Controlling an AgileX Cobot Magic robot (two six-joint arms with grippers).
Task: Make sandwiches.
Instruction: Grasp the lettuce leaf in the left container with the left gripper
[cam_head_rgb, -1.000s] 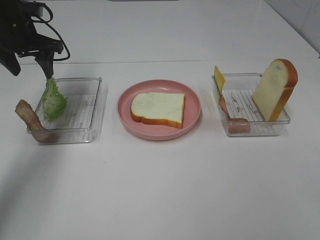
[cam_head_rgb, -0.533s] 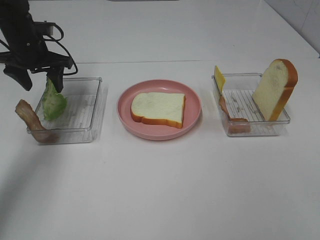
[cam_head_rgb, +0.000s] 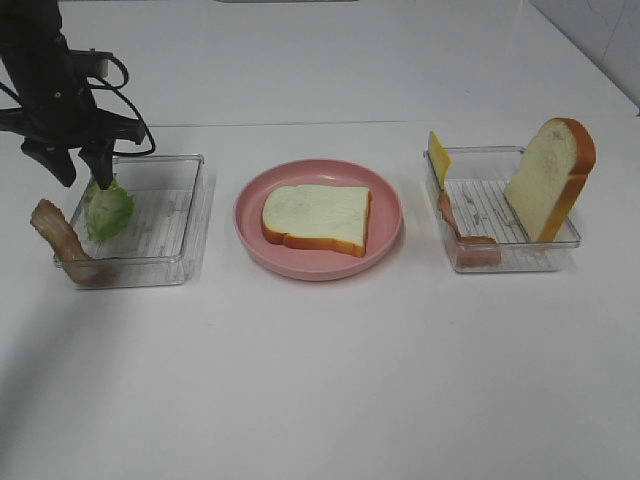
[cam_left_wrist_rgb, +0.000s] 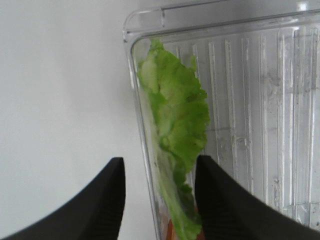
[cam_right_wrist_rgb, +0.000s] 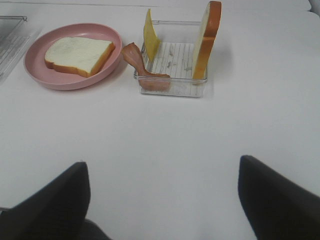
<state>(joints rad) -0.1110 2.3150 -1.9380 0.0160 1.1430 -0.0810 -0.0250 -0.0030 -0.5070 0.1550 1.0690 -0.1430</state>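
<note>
My left gripper (cam_head_rgb: 85, 178) has come down over the far-left corner of the left clear tray (cam_head_rgb: 170, 215). Its jaws stand apart astride the tray wall and the upright green lettuce leaf (cam_head_rgb: 108, 208). In the left wrist view the lettuce (cam_left_wrist_rgb: 175, 115) leans against the tray wall between the two fingers of the left gripper (cam_left_wrist_rgb: 159, 162), touching the inner one. One white bread slice (cam_head_rgb: 318, 217) lies flat on the pink plate (cam_head_rgb: 320, 270). My right gripper (cam_right_wrist_rgb: 162, 165) hangs open over bare table, holding nothing.
A bacon strip (cam_head_rgb: 60, 240) drapes over the left tray's outer corner. The right tray (cam_head_rgb: 510, 265) holds an upright bread slice (cam_head_rgb: 550, 180), a yellow cheese slice (cam_head_rgb: 438, 155) and another bacon strip (cam_head_rgb: 460, 228). White table lies in front of everything.
The left gripper has dropped down and moved in over the lettuce at the tray corner, and its jaws have narrowed. The lettuce still stands upright in the tray.
</note>
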